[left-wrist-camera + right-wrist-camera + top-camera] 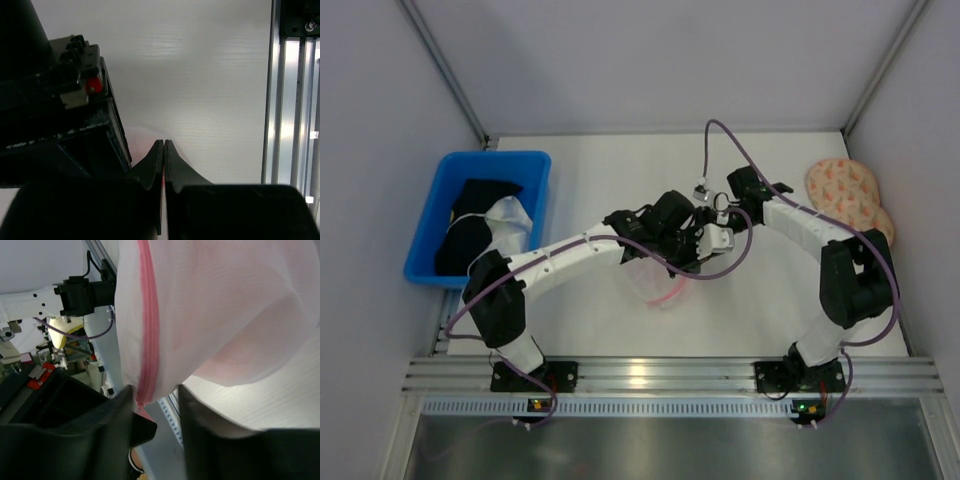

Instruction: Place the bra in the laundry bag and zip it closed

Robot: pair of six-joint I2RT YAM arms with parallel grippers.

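The laundry bag [658, 282], translucent white mesh with a pink zipper [145, 320], hangs at mid-table between the two arms. The bra is not in the bag. My left gripper [164, 142] is shut, with a thin pink sliver of the bag's edge pinched between its fingers; in the top view it [678, 252] sits over the bag's top. My right gripper [155, 392] stands open around the lower end of the zipper, which dangles close to its left finger [122, 405]. From above, that gripper [706, 228] meets the left one.
A blue bin [435, 215] with black and white garments stands at the left. The peach speckled two-lobed bra [845, 190] lies at the far right by the wall. An aluminium rail [670, 375] runs along the near edge.
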